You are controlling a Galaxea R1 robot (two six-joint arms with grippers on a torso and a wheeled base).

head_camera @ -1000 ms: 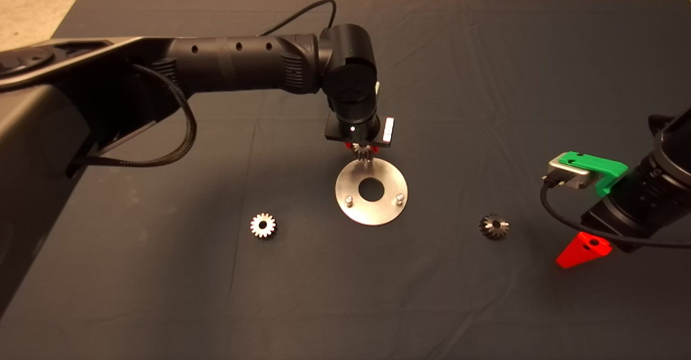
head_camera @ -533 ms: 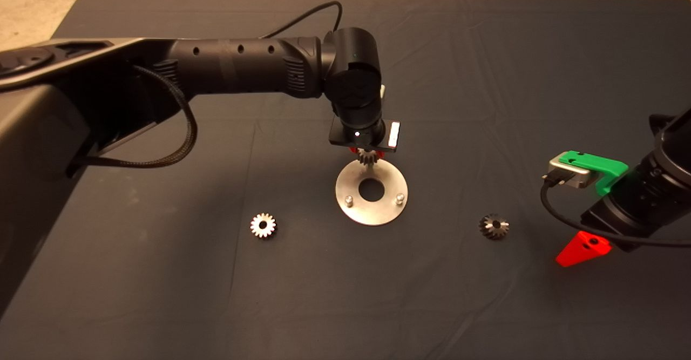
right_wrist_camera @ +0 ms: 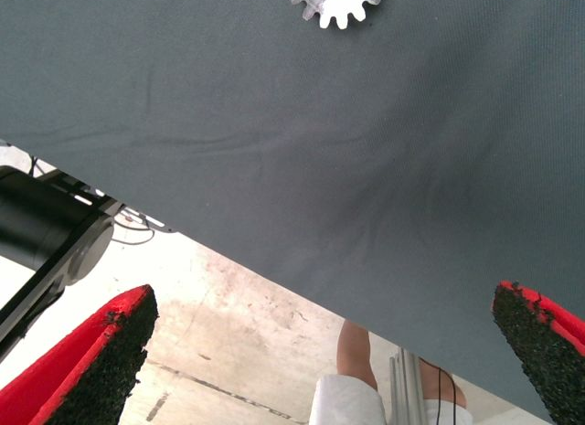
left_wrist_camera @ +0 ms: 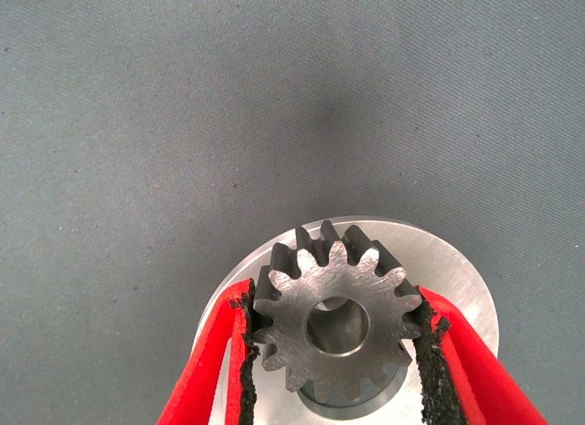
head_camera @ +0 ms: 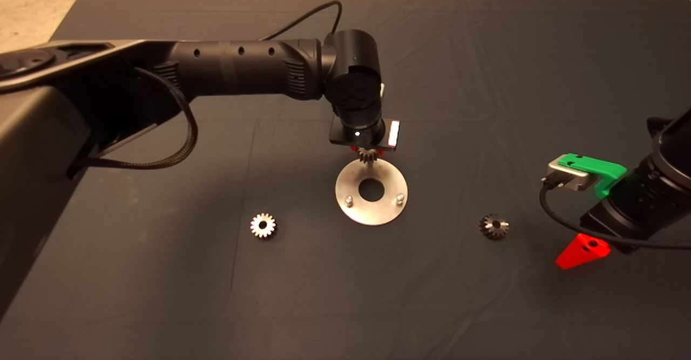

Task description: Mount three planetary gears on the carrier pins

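Three planetary gears showing: one [head_camera: 367, 156] over the disc [head_camera: 371, 206], one [head_camera: 263, 225] and a darker one [head_camera: 494, 226] lying on the mat. One disc; two carrier pins [head_camera: 349, 201] [head_camera: 399, 198] standing visible.

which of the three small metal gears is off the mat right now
The small silver-grey gear clamped between the left gripper fingers, over the shiny round metal disc. The other two gears lie loose on the dark mat.
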